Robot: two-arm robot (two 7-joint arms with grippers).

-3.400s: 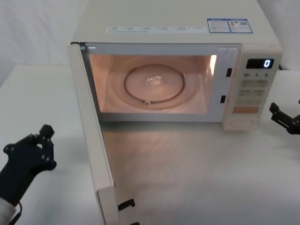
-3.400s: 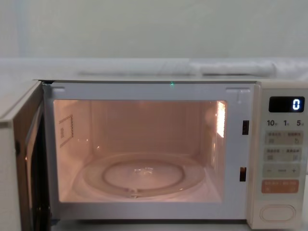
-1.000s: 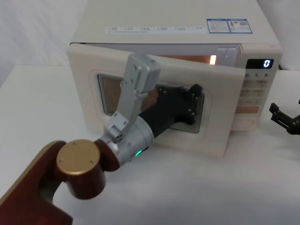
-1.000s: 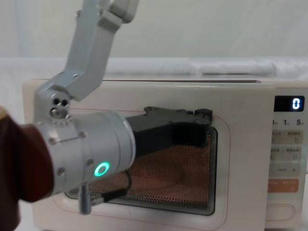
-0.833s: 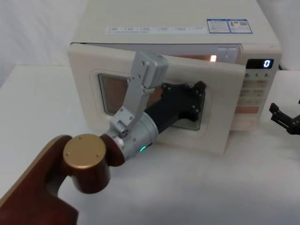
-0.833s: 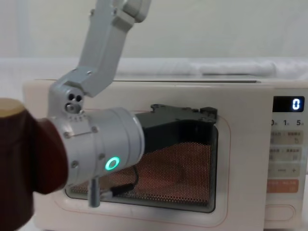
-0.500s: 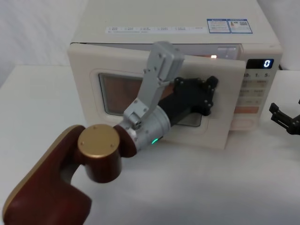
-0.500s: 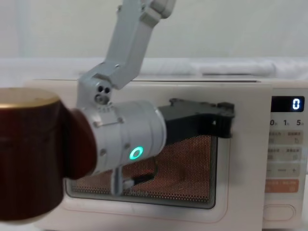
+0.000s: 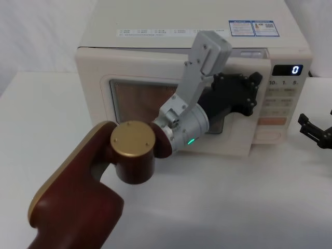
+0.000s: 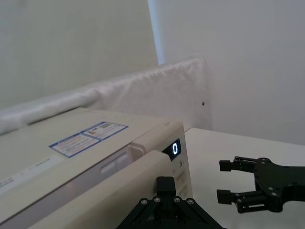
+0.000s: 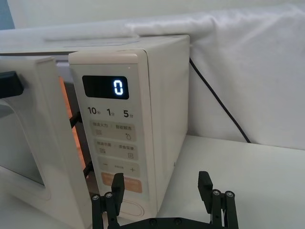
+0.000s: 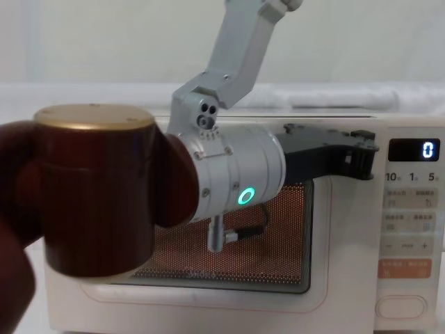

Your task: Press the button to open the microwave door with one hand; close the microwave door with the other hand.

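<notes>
The microwave door is almost shut, and a thin slit of orange light shows at its latch edge. My left gripper is shut and its black fingers press flat on the door's right side, above the dark window. The cream pill-shaped button sits at the bottom of the keypad strip, below the orange key. My right gripper hovers open to the right of the microwave, level with the button and apart from it.
The cream microwave stands on a white table, and its display reads 0. My left forearm and its brown elbow joint cross in front of the door. A black cable runs behind the microwave.
The door stood wide open 3.4 s ago. My left arm has swung it rightward until nearly closed, sliding toward the latch edge. The right gripper has not moved.
</notes>
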